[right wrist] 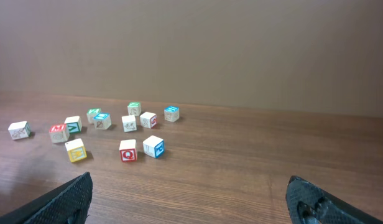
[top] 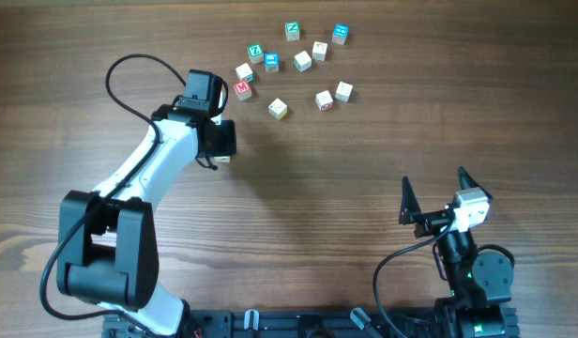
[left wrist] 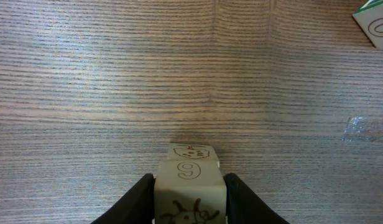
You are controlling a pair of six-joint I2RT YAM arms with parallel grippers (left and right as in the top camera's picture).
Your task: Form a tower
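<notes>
**Left gripper [left wrist: 190,180] closed on cream cube [left wrist: 189,169] of tower [top: 220,159]**

Both sides of the cream cube, marked with a 9 and a line drawing, are pressed by the fingers of the left gripper. A second pale cube [left wrist: 191,151] with a spotted figure is seen touching it on its far side. In the overhead view the tower is largely hidden beneath the left arm [top: 158,155], left of centre on the table [top: 364,141]. Loose cubes [top: 296,61] are scattered well apart from it, toward the far edge. The right gripper [top: 434,178] is held wide and empty over the near right of the table.
</notes>
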